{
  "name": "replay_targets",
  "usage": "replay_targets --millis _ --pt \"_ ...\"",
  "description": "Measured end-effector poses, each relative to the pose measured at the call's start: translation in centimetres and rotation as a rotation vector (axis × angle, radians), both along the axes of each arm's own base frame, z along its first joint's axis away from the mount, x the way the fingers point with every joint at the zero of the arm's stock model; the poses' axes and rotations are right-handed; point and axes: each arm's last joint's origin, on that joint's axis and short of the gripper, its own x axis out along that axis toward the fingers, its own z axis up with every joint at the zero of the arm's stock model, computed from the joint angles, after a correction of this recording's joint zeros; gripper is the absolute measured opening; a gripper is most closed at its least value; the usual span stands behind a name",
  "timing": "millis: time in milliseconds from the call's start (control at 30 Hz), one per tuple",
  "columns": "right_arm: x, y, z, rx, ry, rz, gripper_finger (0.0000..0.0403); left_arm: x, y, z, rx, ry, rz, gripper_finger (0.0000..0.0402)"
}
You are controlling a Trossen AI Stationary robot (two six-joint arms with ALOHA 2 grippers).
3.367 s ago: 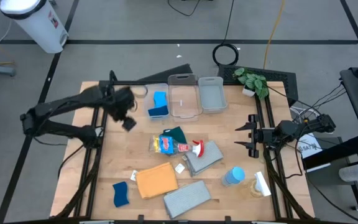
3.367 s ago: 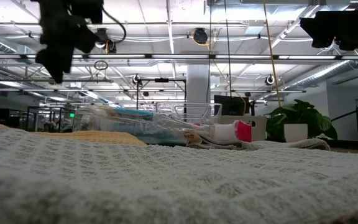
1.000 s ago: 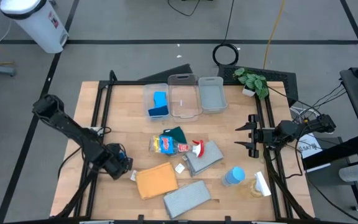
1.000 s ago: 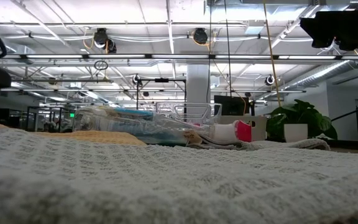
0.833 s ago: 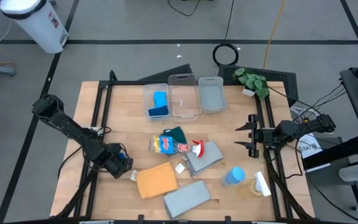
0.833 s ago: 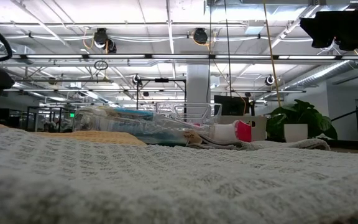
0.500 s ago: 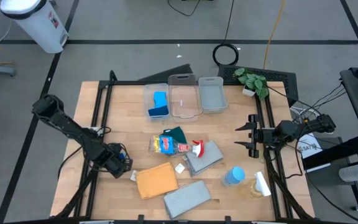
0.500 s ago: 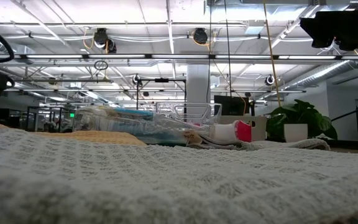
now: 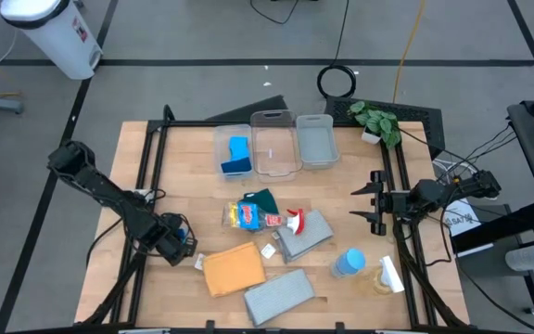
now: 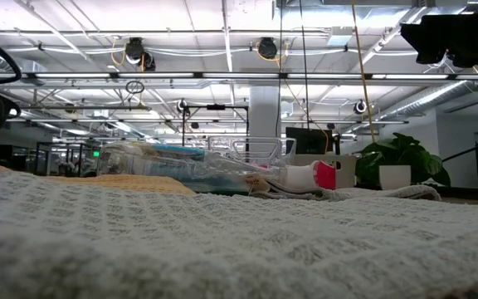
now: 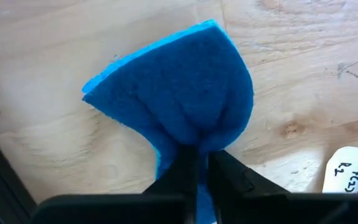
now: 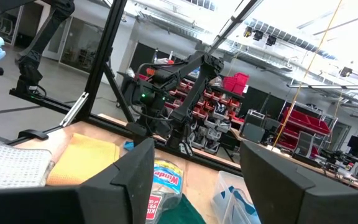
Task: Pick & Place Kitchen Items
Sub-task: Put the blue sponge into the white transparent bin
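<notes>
One blue sponge [image 11: 179,99] sits pinched between my left gripper [image 11: 197,165] fingers, jaws nearly closed on its lower edge, low at the lower left of the high view; sponge itself hidden there under the gripper [image 9: 176,243]; left bin [image 9: 222,141] lies toward upper centre, already holding blue sponges; my left arm is plainly the nearer; right gripper [image 9: 375,202] waits at the right edge, fingers spread, empty; whether the sponge touches the table [image 9: 193,186] I cannot tell.

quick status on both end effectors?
Left end effector: shut on the blue sponge, low over the table's front-left.
Right end effector: open, empty, waiting at the table's right edge.
</notes>
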Motion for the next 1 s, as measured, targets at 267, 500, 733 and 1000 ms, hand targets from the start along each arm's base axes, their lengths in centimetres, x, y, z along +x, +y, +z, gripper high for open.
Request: replay_targets --millis 267,500,733,1000 --pt "0.0 0.0 0.0 0.000 0.000 0.000 0.0207 -0.1 0.3 0.5 0.057 -0.025 -0.054 0.0012" --pt "0.0 0.0 0.0 0.000 -0.001 0.000 0.0208 -0.1 1.1 4.7 0.206 -0.145 -0.049 0.0007" --pt "0.0 0.0 0.0 0.000 0.000 0.000 0.0208 0.5 1.9 7.7 0.351 -0.359 -0.065 0.0009" --pt "0.0 0.0 0.0 0.000 0.000 0.000 0.0207 2.0 3.9 8.7 0.699 -0.466 -0.180 0.0014"
